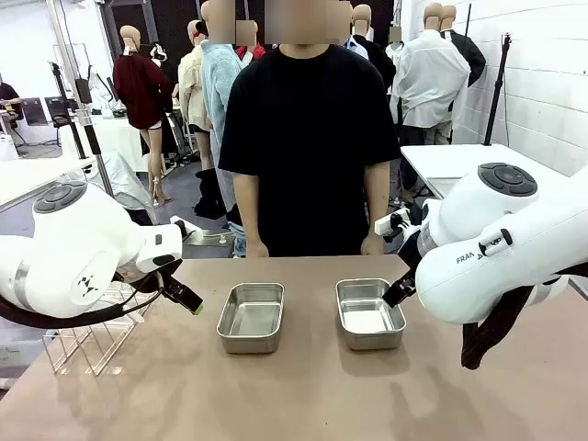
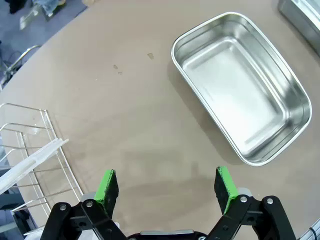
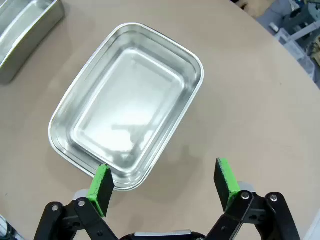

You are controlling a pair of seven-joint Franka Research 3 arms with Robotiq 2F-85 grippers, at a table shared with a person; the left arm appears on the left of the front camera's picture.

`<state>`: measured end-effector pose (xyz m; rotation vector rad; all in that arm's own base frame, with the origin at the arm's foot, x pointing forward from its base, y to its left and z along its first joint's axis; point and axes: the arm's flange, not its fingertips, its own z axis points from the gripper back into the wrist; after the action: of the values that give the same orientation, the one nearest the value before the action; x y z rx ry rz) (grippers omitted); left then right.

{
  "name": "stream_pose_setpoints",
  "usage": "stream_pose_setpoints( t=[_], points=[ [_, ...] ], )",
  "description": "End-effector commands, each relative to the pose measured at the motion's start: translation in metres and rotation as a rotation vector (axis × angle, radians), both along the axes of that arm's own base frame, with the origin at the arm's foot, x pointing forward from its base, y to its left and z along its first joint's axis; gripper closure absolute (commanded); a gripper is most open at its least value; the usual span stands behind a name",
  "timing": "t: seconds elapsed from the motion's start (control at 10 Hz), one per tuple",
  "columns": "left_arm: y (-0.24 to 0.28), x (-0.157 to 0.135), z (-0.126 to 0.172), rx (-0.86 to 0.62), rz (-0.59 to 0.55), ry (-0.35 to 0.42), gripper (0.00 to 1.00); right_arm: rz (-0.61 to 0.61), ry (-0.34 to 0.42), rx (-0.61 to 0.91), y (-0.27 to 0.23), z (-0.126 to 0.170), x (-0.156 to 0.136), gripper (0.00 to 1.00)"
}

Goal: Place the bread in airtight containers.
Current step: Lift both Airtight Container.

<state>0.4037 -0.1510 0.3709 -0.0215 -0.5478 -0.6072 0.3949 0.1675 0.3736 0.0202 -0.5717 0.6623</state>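
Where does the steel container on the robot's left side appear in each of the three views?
Front view: the left container lies left of centre.
Left wrist view: the left container takes the centre-right, turned at an angle.
Right wrist view: the left container is cut off at the top-left corner.
Shared landmark: the right container, beside it in all views.

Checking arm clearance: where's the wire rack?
Front view: the wire rack stands at the table's left edge, under the left arm, left of the left tub.

Right end effector (image 3: 162,172) spread wide beside steel tub (image 3: 127,105); second tub (image 3: 22,30) top-left.
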Motion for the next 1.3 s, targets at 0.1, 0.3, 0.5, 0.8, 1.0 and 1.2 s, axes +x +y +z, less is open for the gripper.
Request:
stream_pose_setpoints(
  t=[0.1,0.3,0.5,0.8,1.0,1.2],
  points=[
    [0.0000,-0.0001,0.0006,-0.001,0.000,-0.002,0.00,0.000,0.000,0.000,0.0001,0.0000,0.0000,0.00],
    [0.0000,-0.0001,0.0006,-0.001,0.000,-0.002,0.00,0.000,0.000,0.000,0.0001,0.0000,0.0000,0.00],
    [0.0000,-0.0001,0.0006,-0.001,0.000,-0.002,0.00,0.000,0.000,0.000,0.0001,0.0000,0.0000,0.00],
    [0.0000,-0.0001,0.0006,-0.001,0.000,-0.002,0.00,0.000,0.000,0.000,0.0001,0.0000,0.0000,0.00],
    [0.0000,-0.0001,0.0006,-0.001,0.000,-0.002,0.00,0.000,0.000,0.000,0.0001,0.0000,0.0000,0.00],
    [-0.0008,-0.0003,0.0000,0.000,-0.002,0.000,0.00,0.000,0.000,0.000,0.0001,0.0000,0.0000,0.00]
  ],
)
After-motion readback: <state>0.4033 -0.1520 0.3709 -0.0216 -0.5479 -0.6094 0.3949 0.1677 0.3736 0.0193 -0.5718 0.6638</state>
